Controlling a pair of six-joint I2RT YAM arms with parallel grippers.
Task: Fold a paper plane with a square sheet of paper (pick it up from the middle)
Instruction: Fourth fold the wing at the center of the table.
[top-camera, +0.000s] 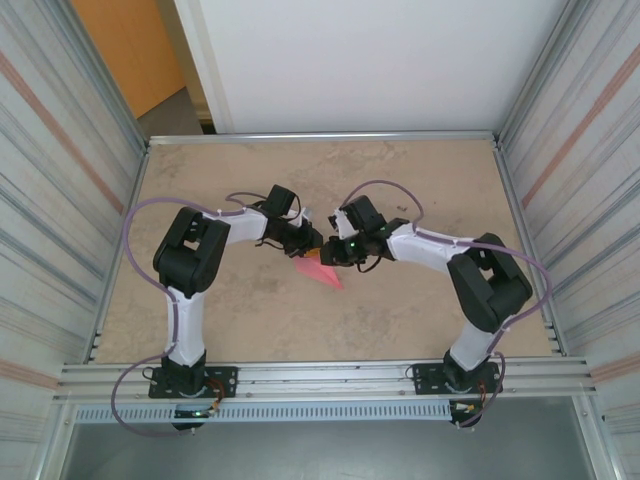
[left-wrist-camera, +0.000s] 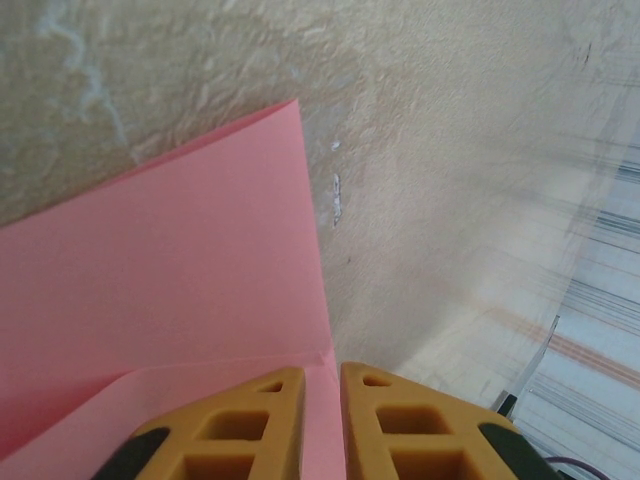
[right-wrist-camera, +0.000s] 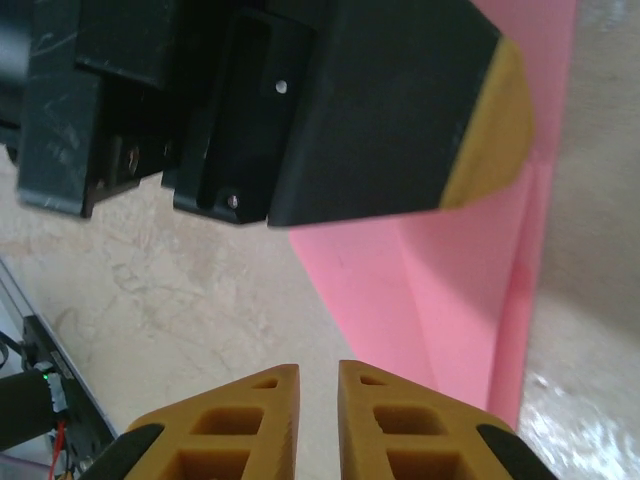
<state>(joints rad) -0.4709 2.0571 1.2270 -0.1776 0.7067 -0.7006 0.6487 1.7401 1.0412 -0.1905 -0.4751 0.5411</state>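
Beige table (left-wrist-camera: 450, 150): L gripper (left-wrist-camera: 320, 400) pinches folded pink sheet (left-wrist-camera: 160, 290); R gripper (right-wrist-camera: 318, 400) nearly closed, beside sheet.

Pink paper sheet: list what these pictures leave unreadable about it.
- Top view: pink folded paper sheet too small to count folds; left gripper and right gripper cover its far end.
- Left wrist view: frame edges crop it; yellow jaws cover the pinched part.
- Right wrist view: left gripper's black body hides its top.

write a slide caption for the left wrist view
closed left tool at the edge of a partly folded pink sheet on the table
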